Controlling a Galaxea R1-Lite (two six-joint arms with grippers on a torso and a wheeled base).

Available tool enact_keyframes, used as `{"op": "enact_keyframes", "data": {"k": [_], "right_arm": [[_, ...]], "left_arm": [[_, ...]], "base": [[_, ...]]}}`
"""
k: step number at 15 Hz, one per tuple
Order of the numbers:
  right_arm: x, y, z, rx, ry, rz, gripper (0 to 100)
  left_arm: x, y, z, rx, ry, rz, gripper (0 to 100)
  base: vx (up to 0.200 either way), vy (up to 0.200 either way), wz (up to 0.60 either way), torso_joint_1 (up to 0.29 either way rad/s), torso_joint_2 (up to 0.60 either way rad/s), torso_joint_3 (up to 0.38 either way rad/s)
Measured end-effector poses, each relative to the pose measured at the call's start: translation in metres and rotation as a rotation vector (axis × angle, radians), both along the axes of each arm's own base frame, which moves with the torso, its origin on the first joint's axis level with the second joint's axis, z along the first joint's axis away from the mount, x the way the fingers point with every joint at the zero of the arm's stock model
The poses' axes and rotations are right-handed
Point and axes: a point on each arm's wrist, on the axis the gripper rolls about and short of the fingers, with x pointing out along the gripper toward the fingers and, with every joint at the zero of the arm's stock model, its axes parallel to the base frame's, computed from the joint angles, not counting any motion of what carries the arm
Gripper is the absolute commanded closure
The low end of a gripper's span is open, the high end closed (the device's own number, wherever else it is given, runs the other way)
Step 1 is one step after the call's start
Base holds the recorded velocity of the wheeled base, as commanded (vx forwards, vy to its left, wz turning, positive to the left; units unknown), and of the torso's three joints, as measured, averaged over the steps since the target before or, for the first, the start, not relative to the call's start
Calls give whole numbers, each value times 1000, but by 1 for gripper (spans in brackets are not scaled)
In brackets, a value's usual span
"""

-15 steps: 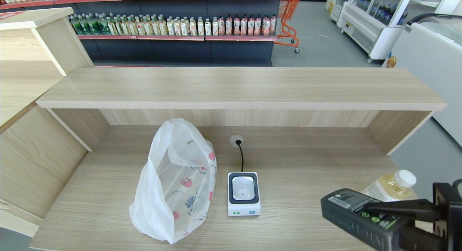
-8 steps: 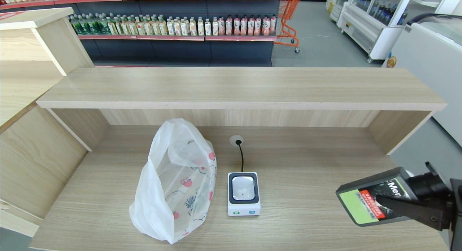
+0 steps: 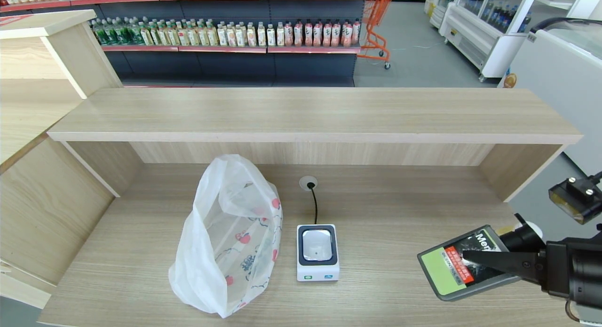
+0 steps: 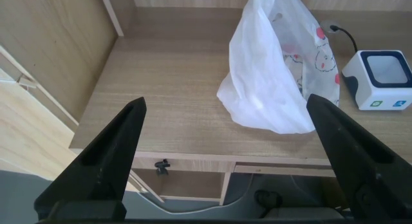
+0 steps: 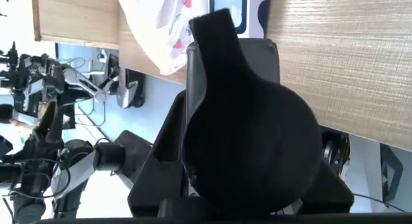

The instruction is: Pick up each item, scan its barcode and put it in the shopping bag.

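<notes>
The white shopping bag (image 3: 225, 237) bears red and dark prints; the dark container (image 3: 442, 271) carries a green-and-red label.

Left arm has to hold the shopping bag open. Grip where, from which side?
I'd pinch the loose upper rim of the shopping bag near its peak, coming from the robot's left with the open left pincer. The thin film slumps, so only a fold gives purchase, and the scanner crowds its right side.
</notes>
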Motion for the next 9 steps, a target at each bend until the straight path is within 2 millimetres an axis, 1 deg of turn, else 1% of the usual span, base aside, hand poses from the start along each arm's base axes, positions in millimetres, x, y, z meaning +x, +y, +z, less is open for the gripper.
{"op": "enact_keyframes", "data": {"k": [5, 9], "right_arm": [[-3, -1, 0, -1, 2, 1, 100], [-12, -3, -1, -1, 14, 1, 100]], "left_arm": [[0, 0, 0, 0, 0, 0, 0], [0, 0, 0, 0, 0, 1, 0]], "base": [[0, 0, 0, 0, 0, 0], [0, 200, 0, -2, -2, 6]]}}
